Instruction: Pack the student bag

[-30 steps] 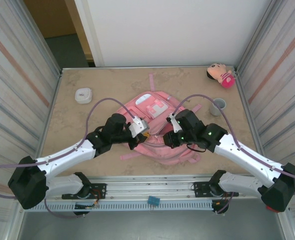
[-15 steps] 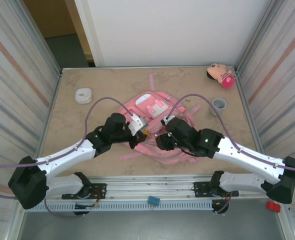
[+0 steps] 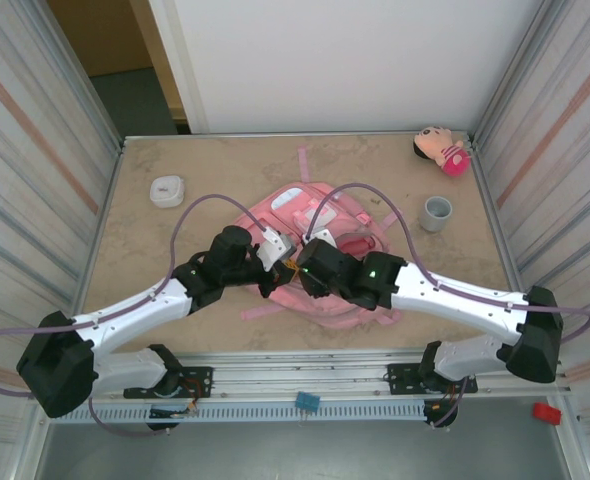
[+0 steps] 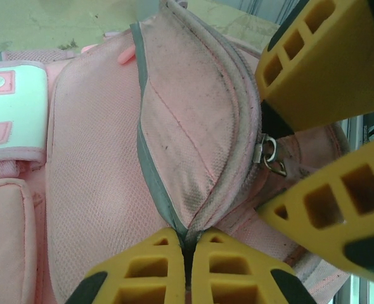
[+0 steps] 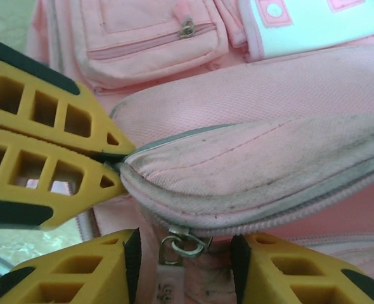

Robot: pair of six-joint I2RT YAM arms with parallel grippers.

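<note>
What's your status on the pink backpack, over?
Left tool shut on flap seam of large pink fabric backpack. Right tool open, straddling small metal zipper pull, not gripping. Grey cup and pink plush doll sit apart, far right.

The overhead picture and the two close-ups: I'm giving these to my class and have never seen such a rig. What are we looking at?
Two robot arms are bolted at the near edge of a table. The overhead picture comes from a fixed camera above and behind them; each close-up comes from a camera on one wrist. On the table lie a pink student bag, a plush doll, a grey cup and a small white object. The left end effector is shut, pinching the edge of a bag flap. The right end effector is open, its jaws either side of the zipper pull.
</note>
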